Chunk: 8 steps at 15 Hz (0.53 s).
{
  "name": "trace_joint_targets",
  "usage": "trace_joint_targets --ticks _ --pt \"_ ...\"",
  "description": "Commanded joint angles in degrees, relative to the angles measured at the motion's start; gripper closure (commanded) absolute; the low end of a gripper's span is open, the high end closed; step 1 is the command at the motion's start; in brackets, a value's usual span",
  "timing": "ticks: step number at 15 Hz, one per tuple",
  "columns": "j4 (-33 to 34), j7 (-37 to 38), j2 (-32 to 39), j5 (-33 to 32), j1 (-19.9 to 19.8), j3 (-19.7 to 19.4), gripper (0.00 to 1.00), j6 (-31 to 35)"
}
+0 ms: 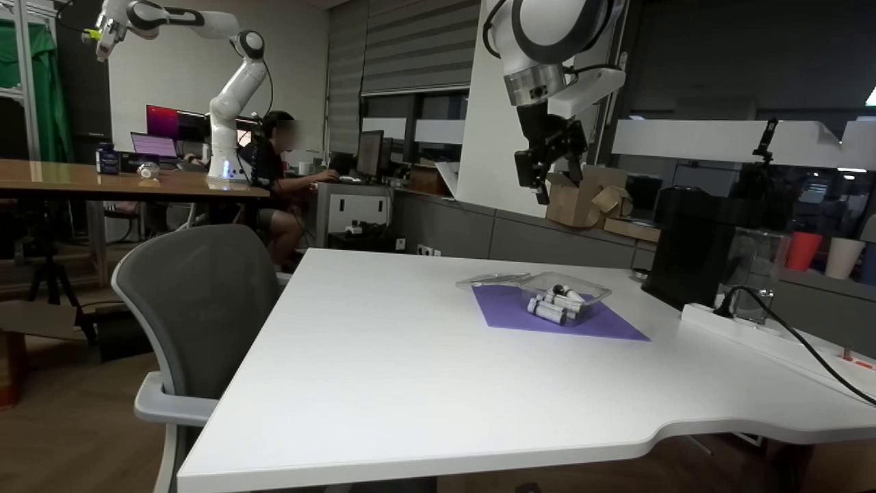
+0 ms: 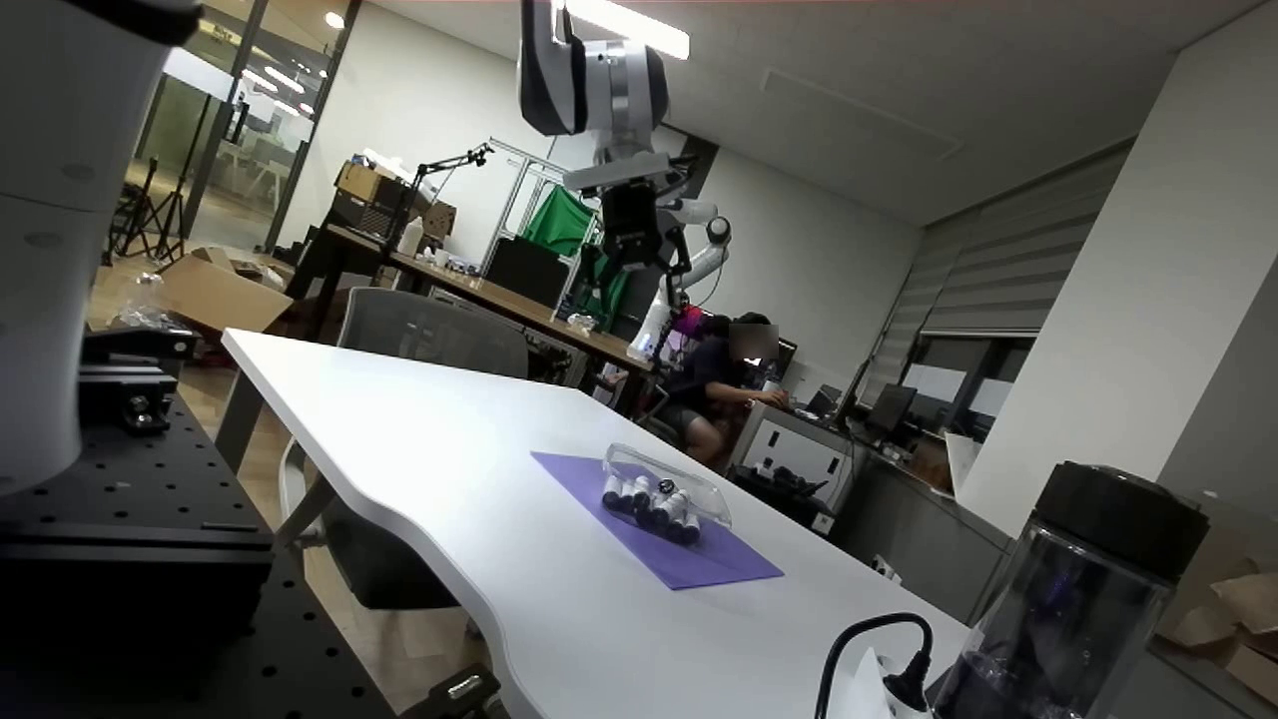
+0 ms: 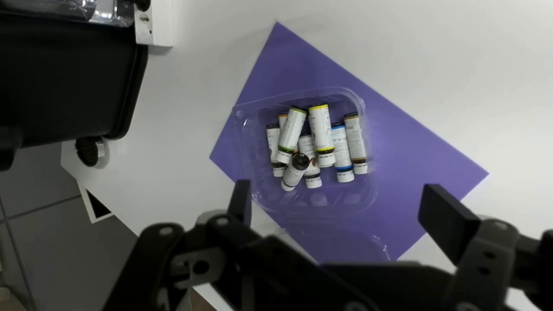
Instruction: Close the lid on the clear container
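Note:
The clear container [image 1: 602,292] is a low see-through plastic box on the purple mat [image 1: 503,311]. It also shows in an exterior view [image 2: 714,507] and in the wrist view [image 3: 276,192]. Several small white-labelled bottles [image 3: 322,129] with dark ends lie in it. Its clear lid [image 1: 494,279] is folded open and lies flat beside it; in the wrist view the lid [image 3: 341,242] is partly hidden by the gripper. My gripper [image 3: 336,194] is open and empty, high above the container, touching nothing. It also shows in both exterior views [image 1: 558,185] [image 2: 639,280].
A black box [image 3: 65,82], a power strip [image 1: 753,339] with a black cable, and a clear jar with a black top [image 2: 1058,599] stand along one side of the white table [image 1: 383,383]. A grey chair [image 1: 205,308] stands at another edge.

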Motion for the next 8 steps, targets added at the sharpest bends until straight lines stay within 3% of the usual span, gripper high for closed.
trace_joint_targets --ticks 1,4,8 --pt "3.7 2.1 5.4 -6.5 0.9 -1.7 0.00 4.2" --pt "6.8 3.4 10.9 -10.9 1.5 -2.8 0.00 8.3" --pt "12.1 2.7 18.9 -11.9 2.3 -4.1 0.00 12.5"
